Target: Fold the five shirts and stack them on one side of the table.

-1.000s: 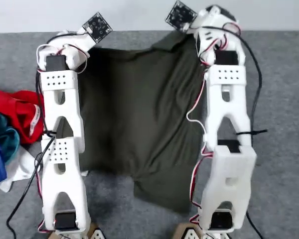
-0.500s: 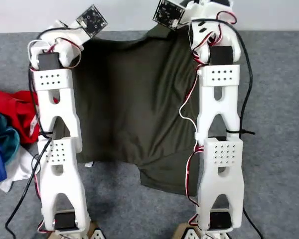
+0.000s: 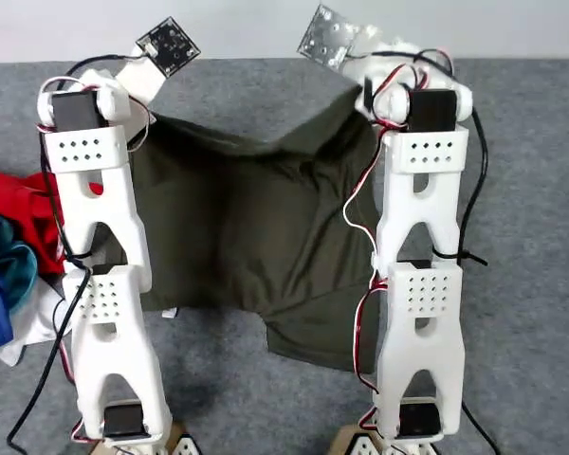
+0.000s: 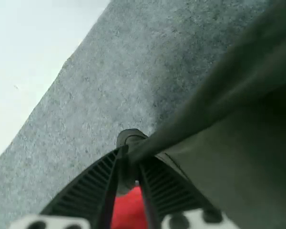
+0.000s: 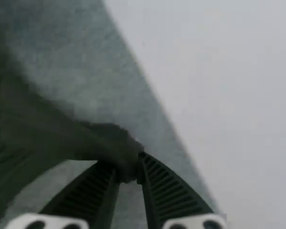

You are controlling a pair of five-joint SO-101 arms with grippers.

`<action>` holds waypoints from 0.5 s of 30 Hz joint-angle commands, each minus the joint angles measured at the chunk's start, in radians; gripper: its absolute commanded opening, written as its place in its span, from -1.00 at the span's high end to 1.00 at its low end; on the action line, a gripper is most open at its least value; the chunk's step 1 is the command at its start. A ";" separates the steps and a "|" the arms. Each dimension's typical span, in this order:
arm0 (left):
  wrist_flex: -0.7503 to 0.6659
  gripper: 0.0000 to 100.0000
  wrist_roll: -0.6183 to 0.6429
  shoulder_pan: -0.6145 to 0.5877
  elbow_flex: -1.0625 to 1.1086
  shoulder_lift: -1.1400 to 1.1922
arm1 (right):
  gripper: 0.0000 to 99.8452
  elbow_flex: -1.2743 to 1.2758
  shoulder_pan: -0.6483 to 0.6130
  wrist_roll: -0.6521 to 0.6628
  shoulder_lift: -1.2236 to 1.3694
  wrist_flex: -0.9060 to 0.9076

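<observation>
- My left jaws are clamped on the far left corner of the dark green shirt (image 3: 247, 227), and my right jaws on its far right corner
- Both corners are raised off the grey surface (image 3: 531, 190), with the far edge sagging between them; the near part lies flat between my arms
- Fold, as I judge it: carry both corners toward the near edge at matched height and pace, keep the edge taut, and lay it square before letting go
- Pile of other shirts (image 3: 19, 246) at the left edge is cut off, so I cannot count them
- My arms hide the shirt's side edges and sleeves; how much cloth my right jaws hold is too blurred to tell
</observation>
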 commanded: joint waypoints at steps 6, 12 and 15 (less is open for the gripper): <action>0.029 0.99 0.006 -0.040 0.140 -0.103 | 0.98 -0.046 -0.018 -0.117 -0.120 0.208; 0.028 0.99 -0.069 -0.038 0.506 -0.285 | 0.98 0.106 -0.016 -0.118 -0.220 0.208; 0.026 0.99 -0.117 -0.046 0.676 -0.382 | 0.98 0.255 0.005 -0.118 -0.328 0.206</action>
